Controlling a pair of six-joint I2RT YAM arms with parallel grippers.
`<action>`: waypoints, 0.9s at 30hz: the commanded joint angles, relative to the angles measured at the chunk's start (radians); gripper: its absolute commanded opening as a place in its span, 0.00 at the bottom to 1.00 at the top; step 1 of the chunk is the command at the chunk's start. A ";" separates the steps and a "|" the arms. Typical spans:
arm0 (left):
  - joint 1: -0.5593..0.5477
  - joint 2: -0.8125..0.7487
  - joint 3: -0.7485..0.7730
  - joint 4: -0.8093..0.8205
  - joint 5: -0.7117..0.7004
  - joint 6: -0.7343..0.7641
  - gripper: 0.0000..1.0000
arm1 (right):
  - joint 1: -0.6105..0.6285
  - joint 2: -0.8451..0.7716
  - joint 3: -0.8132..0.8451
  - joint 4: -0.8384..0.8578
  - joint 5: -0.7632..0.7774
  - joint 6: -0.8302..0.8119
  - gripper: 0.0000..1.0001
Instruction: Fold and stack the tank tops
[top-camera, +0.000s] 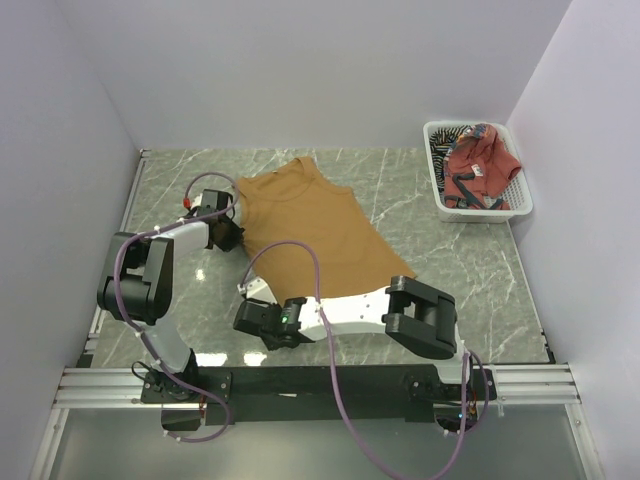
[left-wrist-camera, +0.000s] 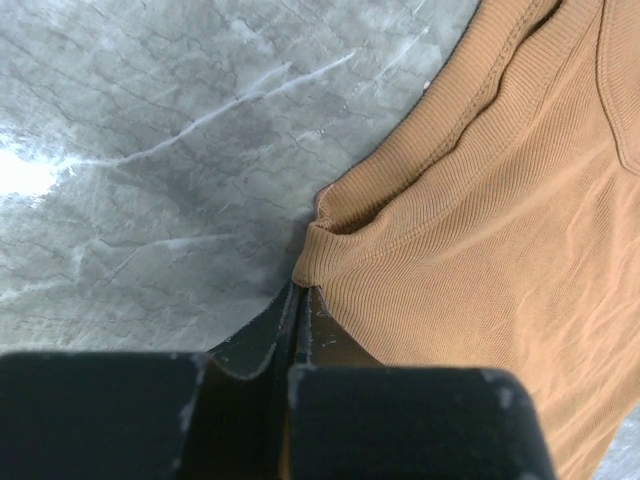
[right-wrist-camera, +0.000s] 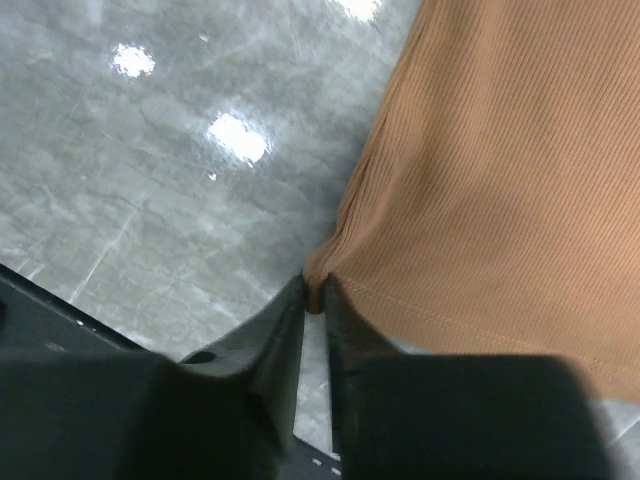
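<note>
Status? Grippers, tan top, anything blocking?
Left gripper shut on tan top, armhole edge. Right gripper shut on its hem corner. Spread flat, unfolded. Nothing blocking; red top in basket.

tan top (top-camera: 310, 235) spread flat; red top (top-camera: 480, 165) bunched over, seemingly, striped top (top-camera: 449, 135)

The mustard tank top (left-wrist-camera: 500, 230) is matt ribbed knit cloth; the table (left-wrist-camera: 150, 150) is glossy veined grey stone.

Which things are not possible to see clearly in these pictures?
- Top view: striped tank top mostly hidden under the red tank top in the basket.
- Top view: its lettering is too small to read.
- Top view: tan tank top, near hem partly behind the right arm.
- Wrist views: edges cut off most of it.
</note>
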 joint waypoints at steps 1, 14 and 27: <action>-0.004 0.001 0.033 -0.014 -0.046 0.017 0.01 | 0.004 0.028 0.012 0.010 -0.004 0.007 0.12; -0.001 -0.103 0.082 -0.215 -0.272 -0.034 0.01 | 0.004 -0.140 0.012 0.094 -0.256 -0.045 0.00; -0.047 -0.044 0.223 -0.250 -0.247 0.005 0.01 | -0.134 -0.292 -0.190 0.231 -0.392 0.013 0.00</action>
